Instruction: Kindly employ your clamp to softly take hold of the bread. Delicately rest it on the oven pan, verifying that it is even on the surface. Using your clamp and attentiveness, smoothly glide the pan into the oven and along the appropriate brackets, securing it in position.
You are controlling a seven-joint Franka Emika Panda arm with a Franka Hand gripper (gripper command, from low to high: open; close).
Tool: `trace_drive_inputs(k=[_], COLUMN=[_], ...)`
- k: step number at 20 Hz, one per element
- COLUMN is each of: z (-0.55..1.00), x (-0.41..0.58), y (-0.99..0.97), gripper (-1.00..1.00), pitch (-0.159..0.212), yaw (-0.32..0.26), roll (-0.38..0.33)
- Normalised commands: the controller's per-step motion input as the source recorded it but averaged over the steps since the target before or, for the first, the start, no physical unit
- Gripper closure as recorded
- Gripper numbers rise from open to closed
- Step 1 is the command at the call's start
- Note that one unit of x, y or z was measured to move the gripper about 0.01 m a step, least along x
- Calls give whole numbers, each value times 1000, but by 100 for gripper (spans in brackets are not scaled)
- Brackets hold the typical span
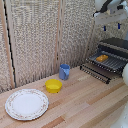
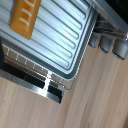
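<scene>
Nearest us on the wooden table [image 1: 85, 102] lies a white patterned plate [image 1: 26, 104], then a yellow bowl [image 1: 53, 85] and a blue cup [image 1: 64, 71] behind it. Farther back, toward the exterior view's right, we see the oven [image 1: 116, 50] with its door down and the oven pan [image 1: 111, 62] drawn out; the bread [image 1: 102, 58] lies on the pan's bars. High above hangs our claw [image 1: 112, 25], holding nothing; its blue-tipped fingers are spread.
</scene>
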Motion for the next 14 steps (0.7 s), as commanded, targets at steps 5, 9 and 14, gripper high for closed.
trace_drive_inputs(k=[5, 9, 14], z=[-166, -94, -13], x=[-10, 0, -39], y=[648, 464, 216], gripper=[-100, -100, -100], pitch=[211, 191, 203], yaw=[71, 121, 188], roll=[-186, -216, -238])
